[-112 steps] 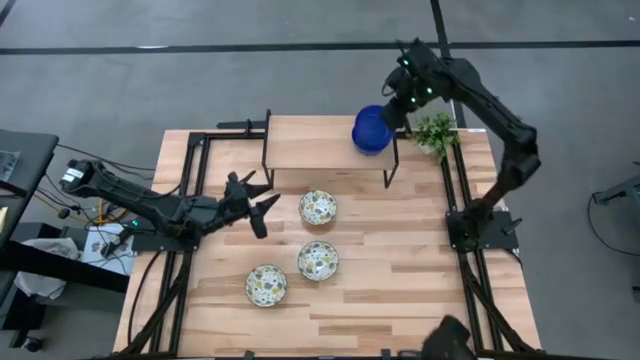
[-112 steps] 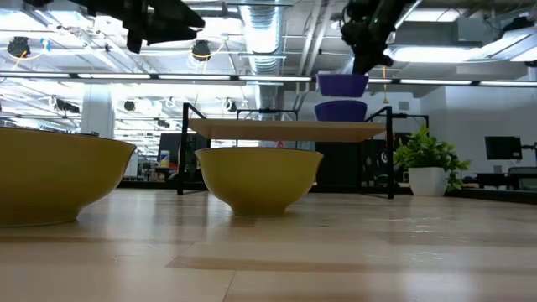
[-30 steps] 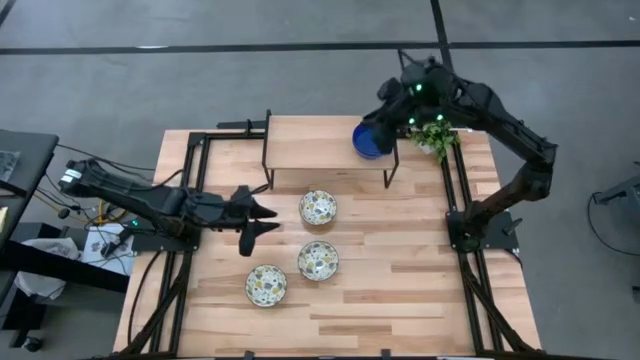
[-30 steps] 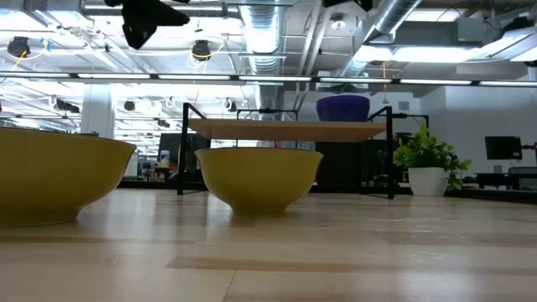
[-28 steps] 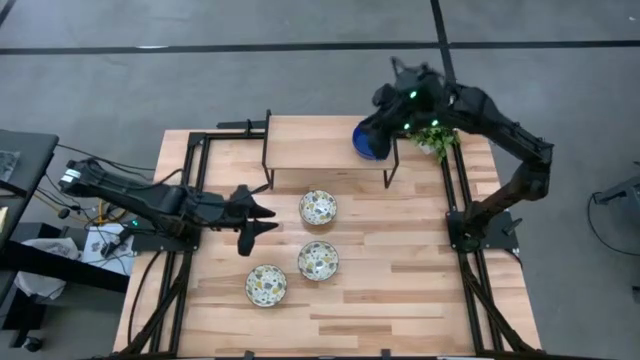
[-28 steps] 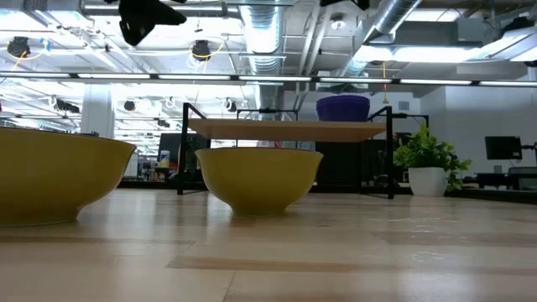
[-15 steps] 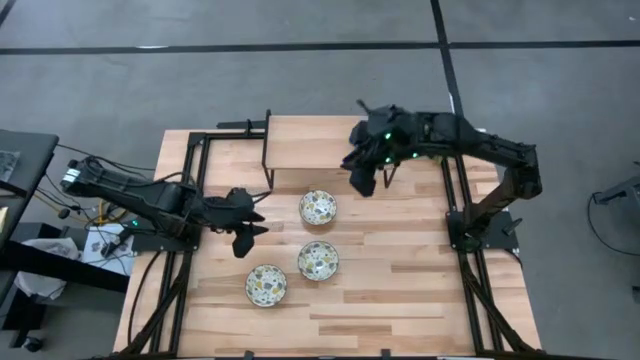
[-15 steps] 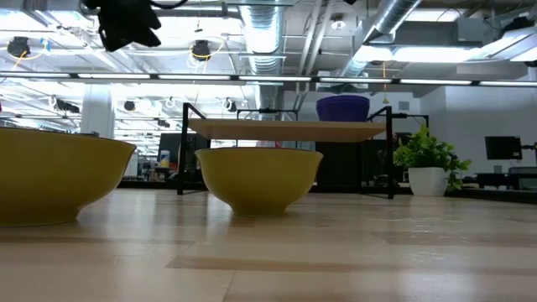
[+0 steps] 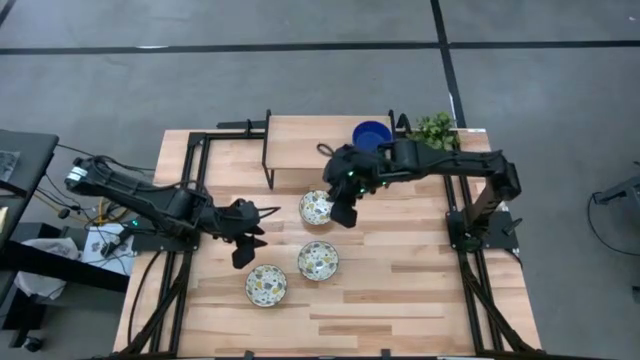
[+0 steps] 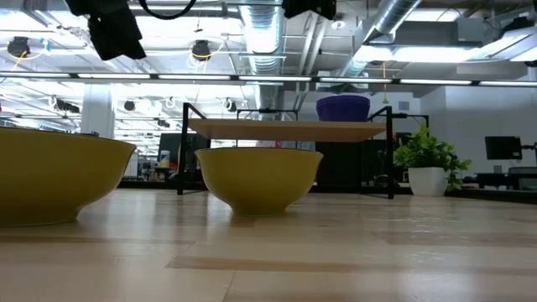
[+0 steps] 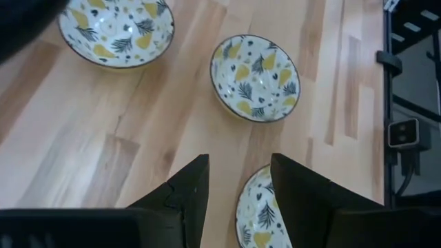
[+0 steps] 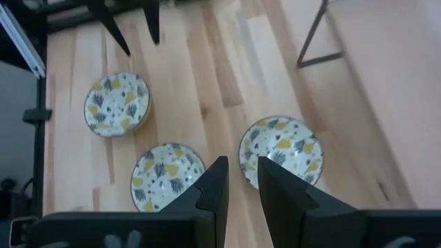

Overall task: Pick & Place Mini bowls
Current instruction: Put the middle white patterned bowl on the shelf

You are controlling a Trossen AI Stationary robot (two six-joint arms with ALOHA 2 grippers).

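Three cream bowls with a speckled pattern stand on their bases on the table: far (image 9: 318,207), middle (image 9: 318,260), near left (image 9: 266,285). From the low view their outsides look yellow (image 10: 260,176). Blue bowls (image 9: 372,133) sit stacked on the raised wooden shelf (image 9: 310,145); how many, I cannot tell. My right gripper (image 9: 343,212) hovers open above the far patterned bowl (image 12: 282,148). My left gripper (image 9: 250,235) hangs open above the table, left of the middle bowl (image 11: 255,77) and over the edge of the near left one (image 11: 265,213).
A small green potted plant (image 9: 435,130) stands at the far right corner beside the shelf. The shelf's black legs (image 9: 268,170) stand on the table's far half. Black frame rails (image 9: 190,180) run along both sides. Bare wood lies toward the near right.
My right gripper has swung away from the blue bowls on the shelf, toward the table's left and near edge, and now stands over the far patterned bowl. My left gripper has shifted a little toward the near edge. A blue bowl has come down into the stack on the shelf; no patterned bowl has moved.
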